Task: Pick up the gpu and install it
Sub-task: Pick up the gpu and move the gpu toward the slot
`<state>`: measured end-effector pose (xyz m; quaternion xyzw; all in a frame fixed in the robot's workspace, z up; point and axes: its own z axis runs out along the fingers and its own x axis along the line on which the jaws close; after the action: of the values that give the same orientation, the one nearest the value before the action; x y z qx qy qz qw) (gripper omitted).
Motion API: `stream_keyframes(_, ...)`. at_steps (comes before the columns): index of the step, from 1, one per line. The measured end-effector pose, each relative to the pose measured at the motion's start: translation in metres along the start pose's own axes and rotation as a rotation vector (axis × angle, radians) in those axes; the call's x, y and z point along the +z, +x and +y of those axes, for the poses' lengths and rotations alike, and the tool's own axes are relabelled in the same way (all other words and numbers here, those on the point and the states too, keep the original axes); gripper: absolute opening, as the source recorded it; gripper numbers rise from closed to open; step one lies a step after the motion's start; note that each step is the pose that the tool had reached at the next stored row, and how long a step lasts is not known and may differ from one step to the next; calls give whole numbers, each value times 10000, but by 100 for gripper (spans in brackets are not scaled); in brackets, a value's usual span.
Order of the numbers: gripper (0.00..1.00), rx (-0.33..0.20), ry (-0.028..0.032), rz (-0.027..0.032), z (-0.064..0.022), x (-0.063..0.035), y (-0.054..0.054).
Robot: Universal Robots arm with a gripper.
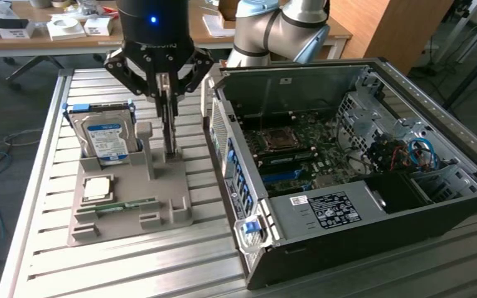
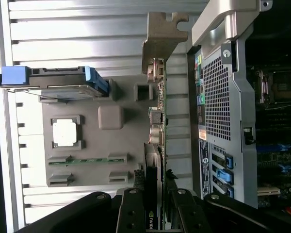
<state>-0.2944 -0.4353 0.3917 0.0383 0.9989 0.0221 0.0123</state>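
Black claw (image 1: 167,99), silver-bracketed gpu (image 2: 161,41), grey tray (image 1: 169,189), blue-labelled hard drive (image 1: 106,139)

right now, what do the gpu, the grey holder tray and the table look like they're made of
gpu: seen edge-on, seemingly a green fibreglass-type circuit board; its end bracket looks like stamped sheet metal, dull silver-grey.
holder tray: probably plastic, moulded or printed; uniform matte grey, no glare.
table: likely aluminium; ribbed slats with bright streaky reflections.
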Motion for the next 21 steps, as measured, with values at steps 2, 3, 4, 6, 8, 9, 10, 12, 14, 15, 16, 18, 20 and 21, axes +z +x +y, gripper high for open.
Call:
stream_keyframes(2, 27, 0, 0, -1, 2, -52, -1)
stream_keyframes(3, 27, 0, -1, -1, 3, -77, -2)
stream_keyframes(4, 27, 0, -1, -1, 5, -102, -2)
stream_keyframes(6, 27, 0, 0, 0, 7, -151, -3)
stream_keyframes(8, 27, 0, -1, 0, 8, -190, -4)
stream_keyframes(9, 27, 0, -2, -1, 9, -199, -4)
stream_keyframes(10, 27, 0, -2, -1, 9, -206, -4)
stream_keyframes(12, 27, 0, -1, -1, 9, -208, -5)
stream_keyframes(14, 27, 0, -1, 0, 9, -209, -5)
stream_keyframes(15, 27, 0, -1, -1, 9, -209, -5)
stream_keyframes(16, 27, 0, 0, 0, 9, -209, -5)
stream_keyframes(18, 27, 0, 0, 0, 9, -209, -8)
stream_keyframes(20, 27, -1, 0, 0, 10, -209, -15)
stream_keyframes(21, 27, -2, 0, 0, 10, -209, -20)
